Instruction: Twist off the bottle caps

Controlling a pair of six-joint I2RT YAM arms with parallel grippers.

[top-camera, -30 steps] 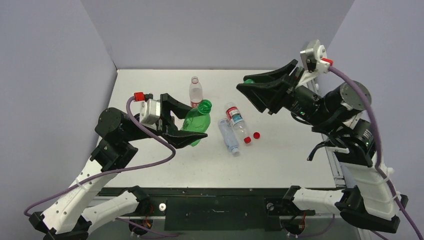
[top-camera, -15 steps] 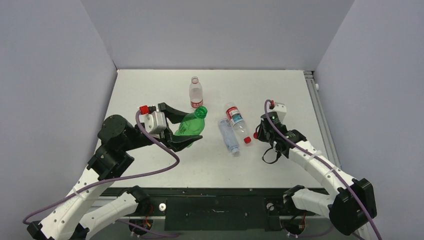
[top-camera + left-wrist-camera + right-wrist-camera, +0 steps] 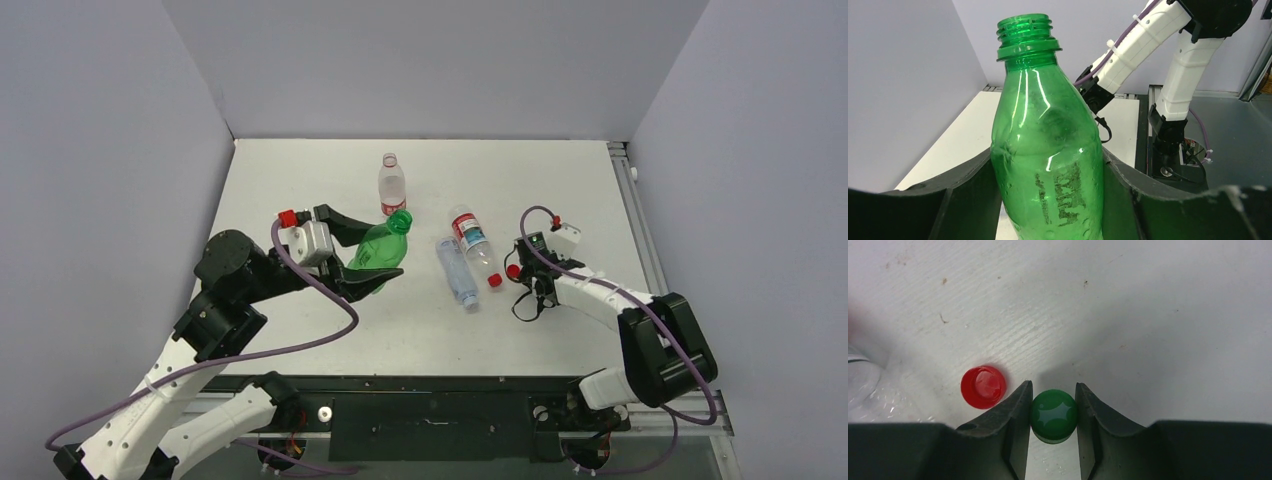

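My left gripper (image 3: pixel 388 250) is shut on the green bottle (image 3: pixel 378 248) and holds it tilted above the table. In the left wrist view the bottle (image 3: pixel 1048 150) stands uncapped between my fingers (image 3: pixel 973 200). My right gripper (image 3: pixel 522 272) is low at the table, shut on the green cap (image 3: pixel 1053 416). A loose red cap (image 3: pixel 983 386) lies open side up just left of it and also shows in the top view (image 3: pixel 513 270). A red-labelled bottle (image 3: pixel 391 188) stands uncapped behind. Another red-labelled bottle (image 3: pixel 470 240) lies capped in red (image 3: pixel 494 281). The pale-blue bottle (image 3: pixel 455 272) lies beside it.
The white table (image 3: pixel 300 170) is walled at the back and on both sides. A metal rail (image 3: pixel 640 230) runs along its right edge. The two lying bottles are between my grippers.
My right arm has come down from high at the right to the table beside the loose red cap, with the green cap in its fingers. My left gripper lowered the green bottle slightly.
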